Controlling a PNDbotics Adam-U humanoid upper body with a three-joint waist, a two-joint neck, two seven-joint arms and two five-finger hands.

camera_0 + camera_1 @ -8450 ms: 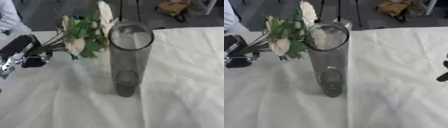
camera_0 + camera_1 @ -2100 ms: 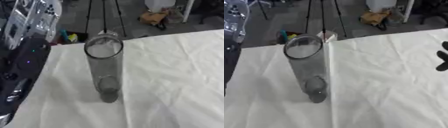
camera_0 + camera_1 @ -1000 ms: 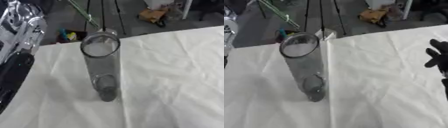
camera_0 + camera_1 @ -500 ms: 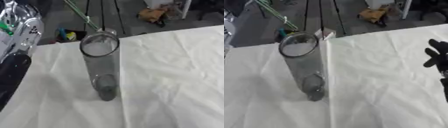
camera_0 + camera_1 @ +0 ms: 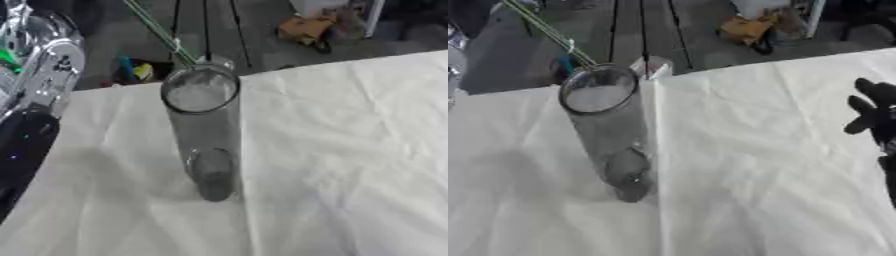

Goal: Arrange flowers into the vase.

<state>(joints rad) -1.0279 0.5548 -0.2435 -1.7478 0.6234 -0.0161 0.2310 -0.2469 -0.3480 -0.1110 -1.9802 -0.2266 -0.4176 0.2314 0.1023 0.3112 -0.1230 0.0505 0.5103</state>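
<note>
Green stems point(image 5: 162, 35) now slant down to the vase point(image 5: 205, 131) rim near the desk's point(image 5: 350, 150) far edge, so insertion is starting; left hand's fingers unseen, right hand point(image 5: 875, 116) idle with fingers spread.

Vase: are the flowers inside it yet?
Not yet. The vase stands upright and empty; green stems slant down to its rim from above.

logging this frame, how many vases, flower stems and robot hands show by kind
Tall clear glass cylinder vase: 1
Bunch of thin green flower stems above the vase rim: 1
Black robot hand, right edge, fingers spread: 1
Silver robot hand, left edge: 1
Total: 4
</note>
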